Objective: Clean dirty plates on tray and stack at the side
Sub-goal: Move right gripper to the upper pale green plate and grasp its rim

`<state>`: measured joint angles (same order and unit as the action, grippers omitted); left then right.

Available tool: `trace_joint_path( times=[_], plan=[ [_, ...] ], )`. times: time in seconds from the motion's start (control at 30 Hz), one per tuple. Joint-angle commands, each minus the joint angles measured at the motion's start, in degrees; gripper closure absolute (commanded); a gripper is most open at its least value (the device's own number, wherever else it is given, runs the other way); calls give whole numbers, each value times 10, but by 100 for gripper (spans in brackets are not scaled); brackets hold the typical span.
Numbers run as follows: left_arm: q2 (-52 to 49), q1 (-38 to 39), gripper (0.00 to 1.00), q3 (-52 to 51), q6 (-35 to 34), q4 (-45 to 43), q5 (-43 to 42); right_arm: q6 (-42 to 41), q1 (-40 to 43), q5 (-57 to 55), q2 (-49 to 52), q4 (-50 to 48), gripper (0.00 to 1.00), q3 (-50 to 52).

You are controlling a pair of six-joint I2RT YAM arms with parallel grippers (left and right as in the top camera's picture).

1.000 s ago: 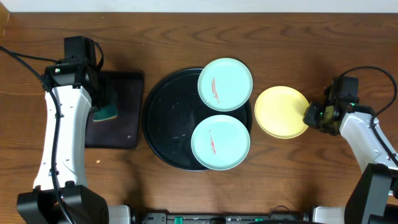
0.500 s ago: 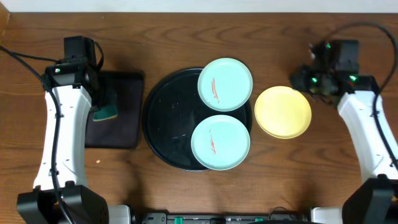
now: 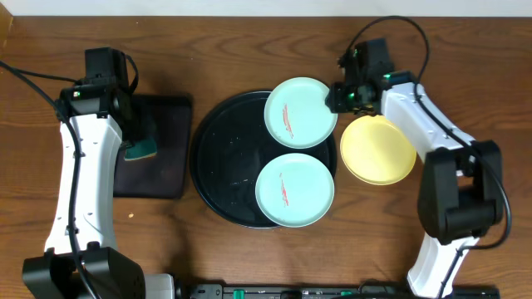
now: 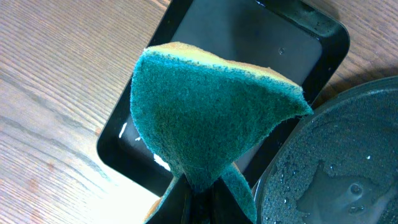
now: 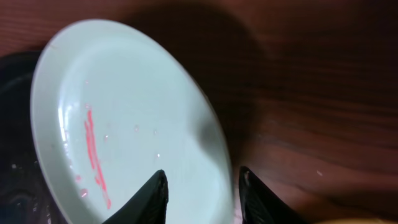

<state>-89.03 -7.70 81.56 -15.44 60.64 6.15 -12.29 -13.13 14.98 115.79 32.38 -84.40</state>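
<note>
Two smeared plates lie on the round tray (image 3: 212, 158): the lower turquoise plate (image 3: 294, 189) front-right, the upper turquoise plate (image 3: 301, 112) back-right. The upper one's right rim sits between the spread fingers of the right gripper (image 5: 202, 174), which grips nothing; that arm is nearer. Just right of the tray lies the yellow plate (image 3: 378, 149), close under that arm. Left of the tray, the left gripper (image 4: 199, 190) pinches a green sponge (image 4: 211, 112) over the rectangular tray (image 4: 249, 31).

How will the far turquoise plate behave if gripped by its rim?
Probably light and stiff: the plate looks thin and plastic. Likely slippery; droplets dot its face. It overhangs the tray rim, so pressing may tip it.
</note>
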Motion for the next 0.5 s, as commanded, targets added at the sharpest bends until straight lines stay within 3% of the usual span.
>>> trace_joint_path(
  times=[0.0, 0.17, 0.33, 0.47],
  plan=[
    [2, -2, 93, 11, -1, 0, 3, 11, -8, -11, 25, -11, 66, -13],
    [2, -2, 93, 11, -1, 0, 3, 12, -8, -17, 37, -14, 70, -13],
    [1, -2, 93, 11, -1, 0, 3, 9, -9, -16, 37, -13, 91, -13],
    [1, -1, 93, 11, -1, 0, 3, -31, -9, -12, 37, -9, 97, -15]
  ],
)
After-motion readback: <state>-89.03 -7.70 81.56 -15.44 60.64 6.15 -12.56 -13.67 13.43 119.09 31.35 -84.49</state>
